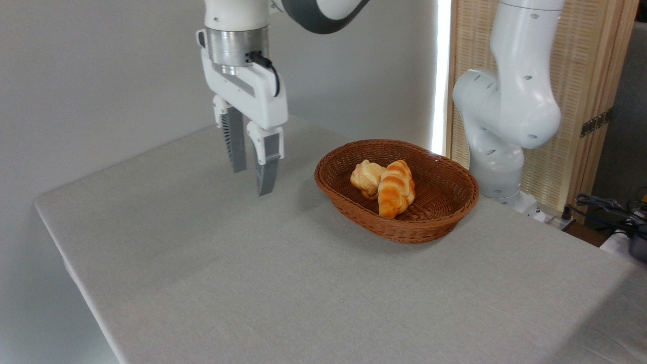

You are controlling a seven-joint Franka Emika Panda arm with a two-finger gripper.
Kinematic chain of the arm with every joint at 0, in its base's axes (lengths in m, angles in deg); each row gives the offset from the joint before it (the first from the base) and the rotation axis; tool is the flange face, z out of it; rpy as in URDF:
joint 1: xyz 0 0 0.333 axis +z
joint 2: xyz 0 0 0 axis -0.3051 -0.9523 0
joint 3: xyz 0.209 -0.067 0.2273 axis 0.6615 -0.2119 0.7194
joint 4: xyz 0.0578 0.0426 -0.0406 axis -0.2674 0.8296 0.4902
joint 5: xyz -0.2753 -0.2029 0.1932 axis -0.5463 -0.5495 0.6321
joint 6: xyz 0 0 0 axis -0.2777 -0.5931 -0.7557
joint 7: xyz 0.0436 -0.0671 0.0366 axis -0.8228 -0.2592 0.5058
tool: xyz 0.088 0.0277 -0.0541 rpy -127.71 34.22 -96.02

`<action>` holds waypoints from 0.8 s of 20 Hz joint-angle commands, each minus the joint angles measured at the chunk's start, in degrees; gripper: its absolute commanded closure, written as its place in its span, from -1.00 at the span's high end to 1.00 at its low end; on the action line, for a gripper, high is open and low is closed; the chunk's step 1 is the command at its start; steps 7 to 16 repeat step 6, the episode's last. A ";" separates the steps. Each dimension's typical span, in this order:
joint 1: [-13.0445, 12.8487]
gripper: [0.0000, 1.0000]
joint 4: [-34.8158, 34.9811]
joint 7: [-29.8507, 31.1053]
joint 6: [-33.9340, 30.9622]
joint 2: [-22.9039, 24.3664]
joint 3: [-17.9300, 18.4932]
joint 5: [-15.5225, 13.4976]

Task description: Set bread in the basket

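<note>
The braided bread loaf (396, 189) lies inside the oval wicker basket (450, 212), its golden-orange body running from the middle of the basket toward the near rim, with the toasted ridged top facing up. Touching it on the left is a small pale bun (366, 177), also inside the basket. The basket sits on the grey tablecloth (283, 283) toward the right rear of the table, close to the white base of the Panda arm (510, 111), which stands at the table's far right edge in front of a slatted wooden screen (591, 91).

The gripper (251, 179) hangs over the cloth well to the left of the basket, pointing straight down, its tips clear of the table surface (a soft shadow falls on the cloth near them). Its two grey fingers (266, 169) stand apart with an open gap between them, and nothing is held there. How high the tips are above the cloth is hard to judge from this angle. A black cable (268, 65) loops off the wrist just above the gripper body. Some dark cables and gear lie at the far right edge of the view, too small to identify.
</note>
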 commanded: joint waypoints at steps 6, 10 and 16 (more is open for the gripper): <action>-0.30 1.00 -8.06 2.86 0.14 -7.16 1.70 0.38; -0.30 1.00 -8.06 2.86 0.14 -7.16 1.70 0.38; -0.30 1.00 -8.06 2.86 0.14 -7.16 1.70 0.38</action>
